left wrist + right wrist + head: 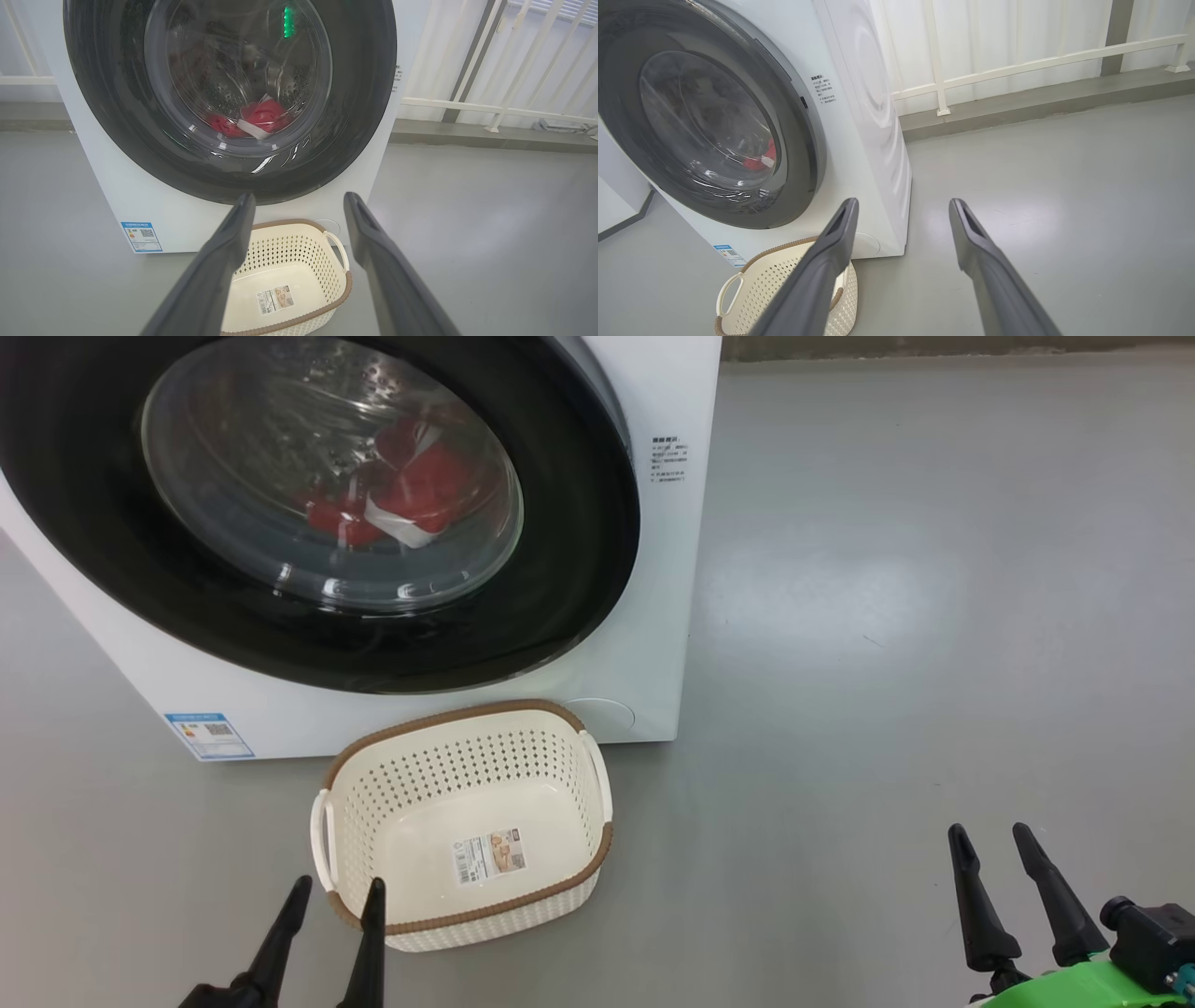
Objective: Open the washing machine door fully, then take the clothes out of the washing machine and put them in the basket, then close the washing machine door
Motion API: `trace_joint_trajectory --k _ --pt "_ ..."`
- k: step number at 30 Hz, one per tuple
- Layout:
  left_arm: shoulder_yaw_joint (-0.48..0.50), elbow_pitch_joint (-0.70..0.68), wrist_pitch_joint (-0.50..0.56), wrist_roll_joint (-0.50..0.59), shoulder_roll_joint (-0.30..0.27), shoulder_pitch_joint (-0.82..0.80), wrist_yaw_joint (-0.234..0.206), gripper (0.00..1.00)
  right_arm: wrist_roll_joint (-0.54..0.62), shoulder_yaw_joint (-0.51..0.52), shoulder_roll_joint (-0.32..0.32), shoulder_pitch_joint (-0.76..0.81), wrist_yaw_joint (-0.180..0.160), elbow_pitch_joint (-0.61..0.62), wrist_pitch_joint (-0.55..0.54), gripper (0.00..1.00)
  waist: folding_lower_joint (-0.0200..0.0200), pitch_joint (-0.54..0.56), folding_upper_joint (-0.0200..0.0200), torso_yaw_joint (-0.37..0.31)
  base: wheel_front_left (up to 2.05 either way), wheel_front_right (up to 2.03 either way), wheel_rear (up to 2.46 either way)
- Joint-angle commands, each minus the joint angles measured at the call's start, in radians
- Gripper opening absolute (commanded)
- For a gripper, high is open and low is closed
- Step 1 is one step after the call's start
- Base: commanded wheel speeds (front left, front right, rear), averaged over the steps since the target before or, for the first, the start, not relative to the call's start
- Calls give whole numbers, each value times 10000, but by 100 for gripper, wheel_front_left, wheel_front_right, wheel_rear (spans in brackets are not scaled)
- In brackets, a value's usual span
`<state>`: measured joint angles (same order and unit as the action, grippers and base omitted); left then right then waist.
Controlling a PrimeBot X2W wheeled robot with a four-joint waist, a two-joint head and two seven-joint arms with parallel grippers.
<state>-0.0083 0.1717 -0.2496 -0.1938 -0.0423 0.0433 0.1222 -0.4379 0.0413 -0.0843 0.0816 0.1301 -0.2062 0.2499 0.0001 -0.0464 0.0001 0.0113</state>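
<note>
Grey, smooth, glossy floor [887, 616] carries everything. One big white front-loading washing machine [663, 616] stands on it towards the far left. One large round washing machine door [579, 551], glossy black rim around a bulging clear glass window, lies closed flat against the front panel. Behind the machine, along the floor's far edge, runs one white railing [1017, 70].

One small cream-white perforated plastic basket [485, 765] with a brown woven-look rim and two side handles stands upright on the floor just in front of the machine's lower front edge, below the door. It holds no garment. One paper label [489, 856] lies on its bottom.

One bright red fabric garment with white trim, the clothes [425, 490], lies inside the drum, seen through the glass, low in the window.

One blue label [207, 735] sits at the front panel's lower left corner.

Two grippers:
- Left gripper [338, 889]: jaws spread wide, holding nothing, at the basket's near left corner. Contact cannot be judged.
- Right gripper [990, 833]: jaws spread wide, holding nothing, well apart from the basket, over bare floor.

Floor to the right of the machine lies unobstructed.
</note>
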Motion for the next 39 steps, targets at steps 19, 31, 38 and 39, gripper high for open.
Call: trace_joint_trajectory --k 19,31,38,39 --pt "300 -326 -122 -39 -79 -330 -77 100 158 -226 -45 -275 6 441 118 0 0 -259 -1 62 0 0 0" --pt "3 -540 -122 -66 -79 -608 -56 100 -1156 -781 159 -2335 6 732 118 0 0 -652 -1 152 0 0 0" --pt "-392 -622 -122 -147 -79 -909 -36 100 -1890 -918 142 -4198 6 356 118 0 0 -979 -1 557 0 0 0" --pt "-450 -633 -122 -170 -79 -954 -33 100 -1982 -942 94 -4454 6 283 118 0 0 -1031 -1 623 0 0 0"
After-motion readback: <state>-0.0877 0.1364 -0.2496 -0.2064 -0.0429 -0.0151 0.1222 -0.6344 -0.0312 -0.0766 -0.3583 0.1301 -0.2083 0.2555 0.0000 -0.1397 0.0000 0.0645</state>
